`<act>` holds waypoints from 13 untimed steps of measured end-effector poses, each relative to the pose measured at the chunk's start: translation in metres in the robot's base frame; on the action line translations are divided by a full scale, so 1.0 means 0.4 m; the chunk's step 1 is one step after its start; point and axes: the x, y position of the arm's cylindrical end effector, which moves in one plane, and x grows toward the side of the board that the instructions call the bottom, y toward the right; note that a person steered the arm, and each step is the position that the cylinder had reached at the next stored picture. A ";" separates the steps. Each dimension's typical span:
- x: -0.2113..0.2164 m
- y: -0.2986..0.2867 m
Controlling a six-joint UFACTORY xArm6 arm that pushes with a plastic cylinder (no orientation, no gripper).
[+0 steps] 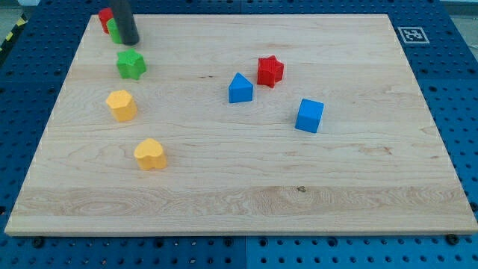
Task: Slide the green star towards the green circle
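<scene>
The wooden desk (pixel 246 202) is seen nearest, with a yellow heart (pixel 150 154) near its left. The green star (pixel 131 64) is placed just below my tip (pixel 131 42), beside the half-hidden green circle (pixel 113 30). No claw is fitted.

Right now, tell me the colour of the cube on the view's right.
Blue. The cube shows plainly in the camera view, below and right of the red star.

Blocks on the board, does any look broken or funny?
None looks broken. One oddity: my tip stands in front of the green block and red block at the view's top left, hiding their shapes. The green star sits just below.
</scene>
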 end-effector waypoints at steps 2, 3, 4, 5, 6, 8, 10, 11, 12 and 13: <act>0.084 -0.030; 0.190 -0.030; 0.263 -0.017; 0.287 0.025; 0.286 0.066; 0.233 0.066; 0.122 0.098; 0.118 0.171; 0.079 0.225; 0.063 0.205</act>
